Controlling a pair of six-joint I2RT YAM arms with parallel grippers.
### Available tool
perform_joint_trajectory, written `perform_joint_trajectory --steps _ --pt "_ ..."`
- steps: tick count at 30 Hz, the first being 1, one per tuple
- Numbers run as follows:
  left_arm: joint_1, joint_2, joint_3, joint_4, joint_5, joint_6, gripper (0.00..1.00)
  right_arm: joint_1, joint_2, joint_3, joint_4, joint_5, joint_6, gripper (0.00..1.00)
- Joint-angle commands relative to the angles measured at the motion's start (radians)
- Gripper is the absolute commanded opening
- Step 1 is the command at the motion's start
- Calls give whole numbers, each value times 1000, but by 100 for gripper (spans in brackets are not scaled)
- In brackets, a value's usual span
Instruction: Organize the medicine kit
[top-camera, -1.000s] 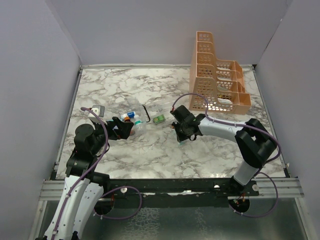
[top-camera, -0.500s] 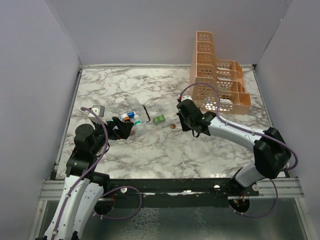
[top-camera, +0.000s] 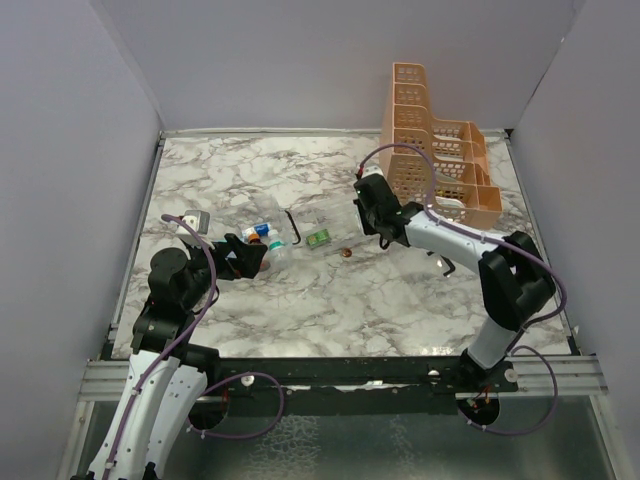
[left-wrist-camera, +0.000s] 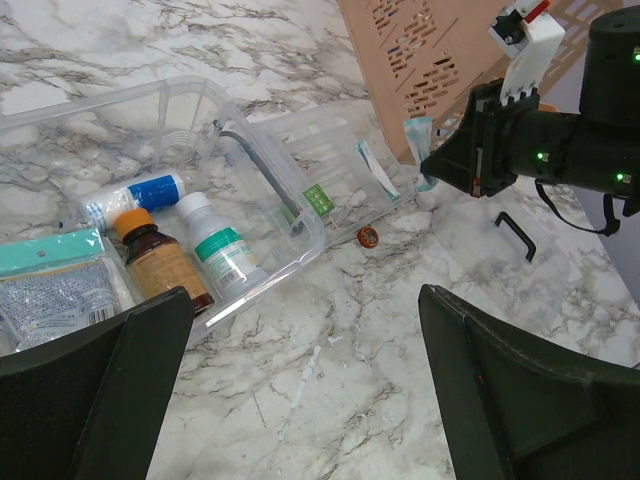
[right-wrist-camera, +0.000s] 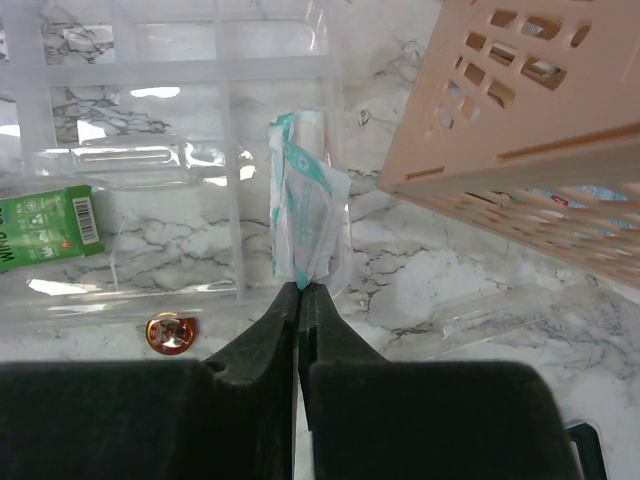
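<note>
The medicine kit (left-wrist-camera: 262, 168) is a clear box lying open on the marble, with its lid (left-wrist-camera: 345, 160) flat beside it. In the box lie a brown bottle (left-wrist-camera: 158, 262), a white bottle (left-wrist-camera: 224, 250), a blue-and-white roll (left-wrist-camera: 130, 196) and a teal packet (left-wrist-camera: 48, 290). A small green box (right-wrist-camera: 45, 228) rests on the lid. My right gripper (right-wrist-camera: 300, 290) is shut on a white-and-teal sachet (right-wrist-camera: 305, 200), held over the lid's right end, near the orange rack. My left gripper (left-wrist-camera: 305, 400) stands wide open over bare marble just in front of the kit, holding nothing.
The tall orange perforated rack (top-camera: 432, 150) stands at the back right, close to my right gripper (top-camera: 362, 196). A small red-and-gold round piece (top-camera: 344, 253) lies on the table before the lid. A loose black handle-shaped part (left-wrist-camera: 516, 236) lies under the right arm.
My right arm has swung away from the red-and-gold piece toward the far side and the rack, jaws shut. The left arm and the kit have not moved.
</note>
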Motion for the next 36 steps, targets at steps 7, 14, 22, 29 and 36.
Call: perform_joint_trajectory --steps 7,14,22,29,36 --pt "5 -3 3 29 19 3 99 -37 122 108 49 -146 -69 1" --pt "5 -3 3 29 17 3 99 -42 169 117 33 -138 -60 1" --pt "5 -1 3 27 18 2 99 -43 206 122 24 -161 -84 1" --pt "5 -1 2 28 17 3 99 -43 226 131 9 -168 -78 9" --pt "5 1 3 28 17 3 99 -43 177 126 2 -145 -64 23"
